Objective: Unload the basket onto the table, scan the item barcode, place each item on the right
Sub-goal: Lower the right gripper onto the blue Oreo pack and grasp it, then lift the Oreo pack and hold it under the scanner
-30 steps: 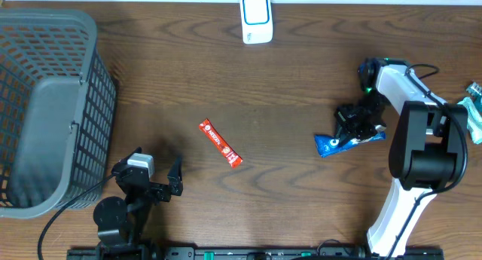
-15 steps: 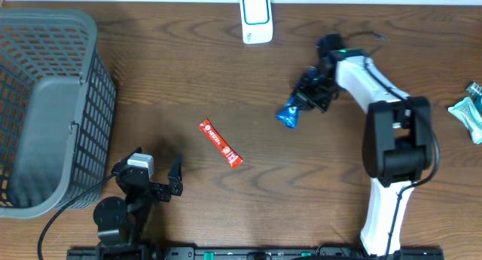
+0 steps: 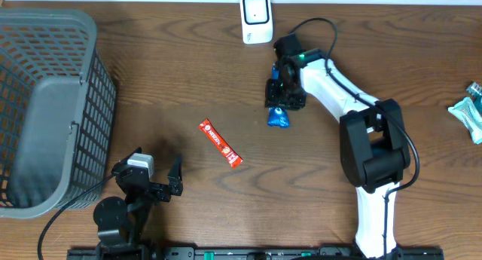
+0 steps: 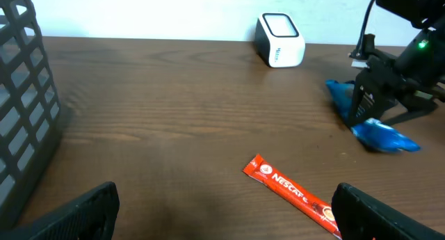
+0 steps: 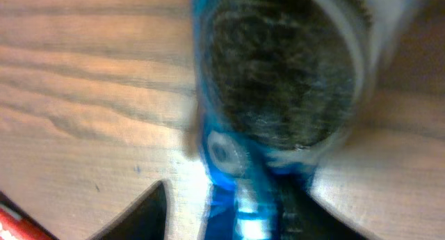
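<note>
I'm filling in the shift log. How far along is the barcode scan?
Done: the blue packet is near the scanner, at the right gripper. In hand: releasing it on the table; the right gripper is opening. Left: no scan is evident; the red stick lies untouched mid-table, a teal packet at the right edge, and the left gripper is open.

Grey mesh basket [image 3: 96, 109] stands upright at the left edge of the dark wood-grain desk [image 3: 188, 71], open top facing up. Red Nescafé stick sachet [image 3: 220, 143] lies flat near the desk's centre on a diagonal, label up, well apart from the basket. Teal packet [image 3: 468, 113] lies at the far right edge, partly cut off by the frame.
</note>
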